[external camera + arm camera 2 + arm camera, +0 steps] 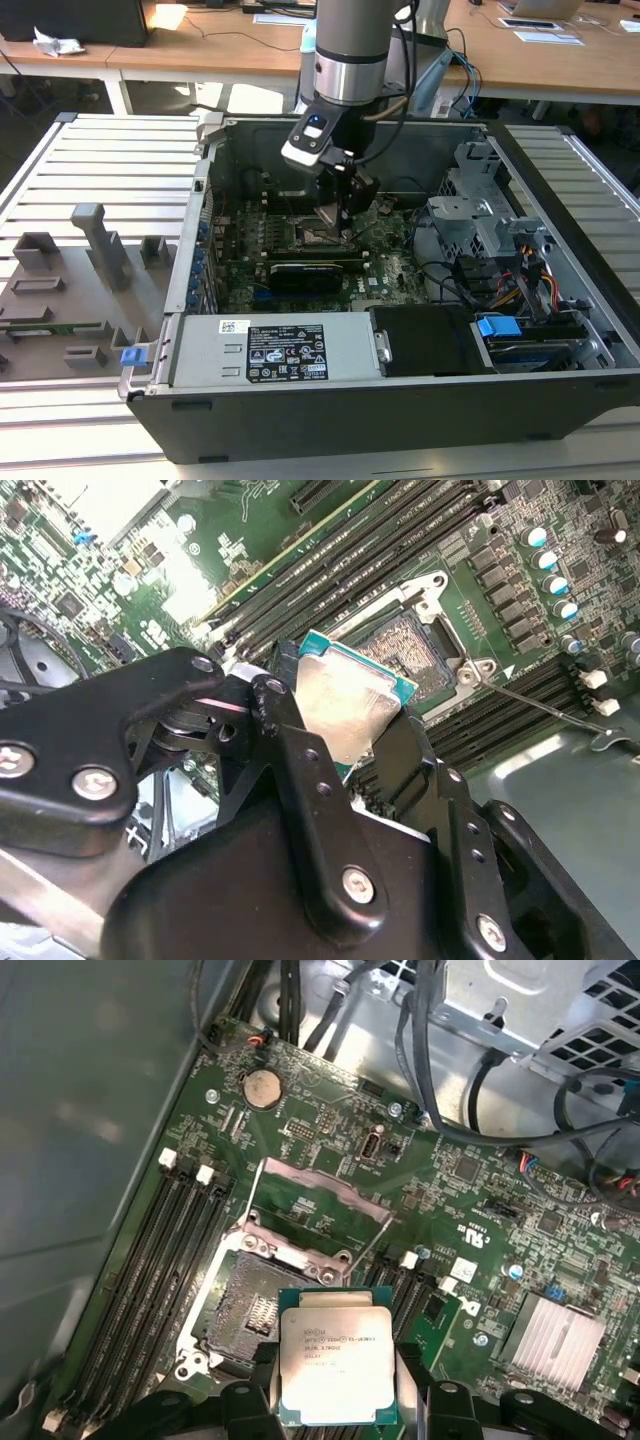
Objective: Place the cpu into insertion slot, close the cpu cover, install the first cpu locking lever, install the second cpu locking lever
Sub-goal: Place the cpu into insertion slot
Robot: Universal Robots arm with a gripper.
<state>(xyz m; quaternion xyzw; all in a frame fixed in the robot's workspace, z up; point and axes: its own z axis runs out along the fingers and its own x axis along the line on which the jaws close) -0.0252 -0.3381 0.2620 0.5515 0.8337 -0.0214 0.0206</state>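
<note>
On the exterior view's left, a grey slatted table [100,160] carries several grey plastic holders [100,240]. In the middle sits an open computer case [400,410] with its green board [390,265] facing up. The arm comes down into the case, and the gripper [343,215] hangs just above the socket area. Further to the exterior view's right are a metal drive cage [480,215] and bundled cables [535,275].

In both wrist views the gripper [340,718] [335,1372] is clenched on the cpu [345,702] [335,1355], with one black finger [285,730] against each of two opposite edges and the silver top facing up. The chip is held over the near edge of the insertion slot [415,650] [250,1305] and is not seated, so the dark pin field lies bare. In the first wrist view the cpu cover [340,1198] stands raised on the slot's far side. Long black memory slots [150,1250] run beside the socket. A thin locking lever [540,705] is swung free in the second wrist view.
</note>
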